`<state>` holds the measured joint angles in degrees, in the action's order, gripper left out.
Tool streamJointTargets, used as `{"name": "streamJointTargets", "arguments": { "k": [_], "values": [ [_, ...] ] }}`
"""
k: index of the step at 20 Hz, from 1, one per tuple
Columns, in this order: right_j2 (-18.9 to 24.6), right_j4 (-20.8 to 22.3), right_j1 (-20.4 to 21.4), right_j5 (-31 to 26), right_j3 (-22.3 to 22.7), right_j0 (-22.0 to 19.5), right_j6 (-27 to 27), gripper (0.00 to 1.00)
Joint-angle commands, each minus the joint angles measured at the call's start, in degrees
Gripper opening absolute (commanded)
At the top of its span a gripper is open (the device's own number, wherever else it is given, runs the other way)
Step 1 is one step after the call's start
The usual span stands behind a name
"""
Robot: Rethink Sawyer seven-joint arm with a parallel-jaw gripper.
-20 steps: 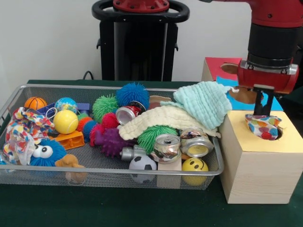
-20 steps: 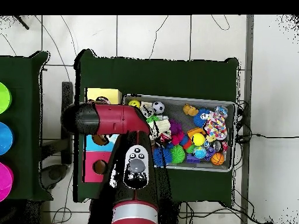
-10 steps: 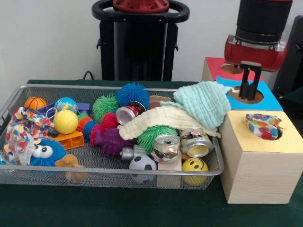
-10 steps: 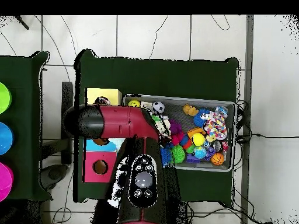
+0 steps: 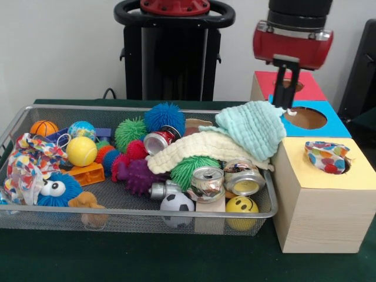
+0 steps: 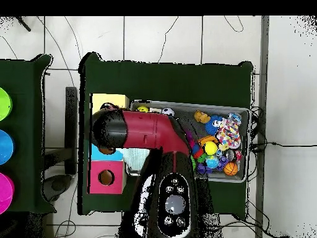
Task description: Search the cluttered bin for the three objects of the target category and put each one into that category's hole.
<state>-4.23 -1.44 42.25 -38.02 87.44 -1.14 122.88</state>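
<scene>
End effector (image 5: 285, 88) over mint cloth (image 5: 251, 128), cans (image 5: 226, 178) below

A robotics lab: green-clothed desk (image 5: 147, 258), wire bin (image 5: 117, 218) of test toys, cables (image 6: 186, 37) trailing across tiled floor (image 6: 161, 37).

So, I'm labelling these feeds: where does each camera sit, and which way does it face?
Front view: across the table, facing the wire bin and yellow box; the arm's red wrist and claw show.
Overhead view: above, looking straight down; the red arm covers part of the bin.
Both views share the bin and the coloured boxes.
</scene>
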Motion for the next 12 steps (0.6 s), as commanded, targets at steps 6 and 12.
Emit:
{"name": "streamJointTargets", "arguments": {
  "k": [6,12],
  "values": [
    [10.58,9.83,1.18,-7.98,0.35,-16.70,-23.06,0.00],
    [21.17,18.18,-1.42,-8.38,-2.20,-26.26,-41.11,0.00]
  ]
}}
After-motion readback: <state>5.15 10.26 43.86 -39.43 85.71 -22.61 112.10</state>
